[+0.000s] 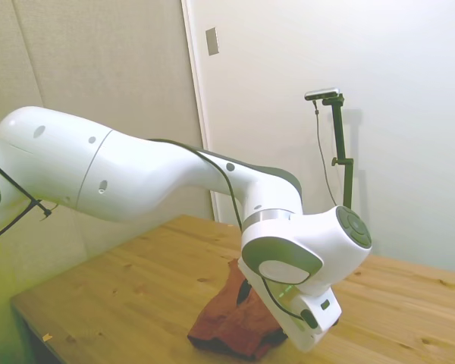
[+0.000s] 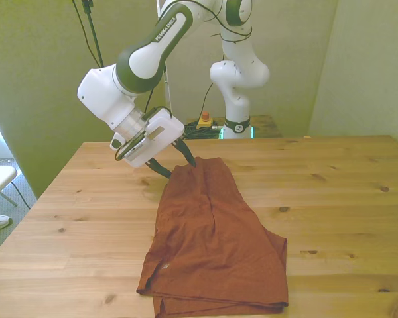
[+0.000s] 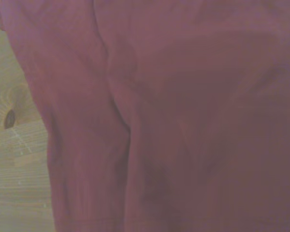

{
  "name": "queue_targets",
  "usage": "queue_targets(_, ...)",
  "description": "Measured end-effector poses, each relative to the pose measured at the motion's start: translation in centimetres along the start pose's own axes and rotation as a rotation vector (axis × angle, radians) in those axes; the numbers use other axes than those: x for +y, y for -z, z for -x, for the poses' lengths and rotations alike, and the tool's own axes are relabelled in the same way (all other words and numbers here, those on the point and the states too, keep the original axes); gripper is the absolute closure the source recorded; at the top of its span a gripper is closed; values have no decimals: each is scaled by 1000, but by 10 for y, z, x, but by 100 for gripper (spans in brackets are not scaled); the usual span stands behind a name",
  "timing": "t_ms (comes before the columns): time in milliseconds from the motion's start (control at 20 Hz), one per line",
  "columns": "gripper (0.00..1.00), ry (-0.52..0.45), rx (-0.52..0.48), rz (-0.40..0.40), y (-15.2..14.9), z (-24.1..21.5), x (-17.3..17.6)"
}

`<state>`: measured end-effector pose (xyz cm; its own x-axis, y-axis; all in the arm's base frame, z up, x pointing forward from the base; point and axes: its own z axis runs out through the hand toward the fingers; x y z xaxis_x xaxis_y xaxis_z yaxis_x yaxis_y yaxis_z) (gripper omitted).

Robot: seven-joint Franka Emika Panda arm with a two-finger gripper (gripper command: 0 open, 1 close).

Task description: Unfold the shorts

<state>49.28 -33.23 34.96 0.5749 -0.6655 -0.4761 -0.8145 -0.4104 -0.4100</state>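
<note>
1. Gripper (image 2: 179,158) at the front view's left, tilted low over the far end of the shorts (image 2: 212,238); dark fingers spread wide either side of the cloth's far corner, seemingly touching it, though a firm pinch cannot be confirmed.
2. Rust-brown shorts lying mid-counter (image 2: 345,199), long axis running from the gripper toward the near edge, narrow at the far end, wider and doubled at the near end, where a lower layer peeks out beneath.
3. Step in hand, judged: taking hold of the top layer at the far corner to peel it open.
4. To do it well: catch only the upper layer, close fully before moving, lift just enough to clear the layer beneath, then draw sideways across the counter rather than straight up, so the soft cloth spreads and does not bunch or drag the whole garment.
5. Side view: shorts (image 1: 239,318) largely covered by the wrist, one dark finger visible there.
6. Wrist view: nothing but blurred cloth (image 3: 183,121) and a strip of wood; which fold is which, hard to tell.
7. Waistband, cord and leg openings not made out in any view.
</note>
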Motion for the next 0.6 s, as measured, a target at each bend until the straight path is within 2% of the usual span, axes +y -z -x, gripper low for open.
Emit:
queue_targets(150,0,6,-12,6,-8,-2,-4)
queue_targets(200,100,11,-17,8,-11,-2,-5)
queue_targets(400,100,43,-57,9,-16,5,-11)
queue_targets(600,100,72,-62,-4,-4,19,-3)
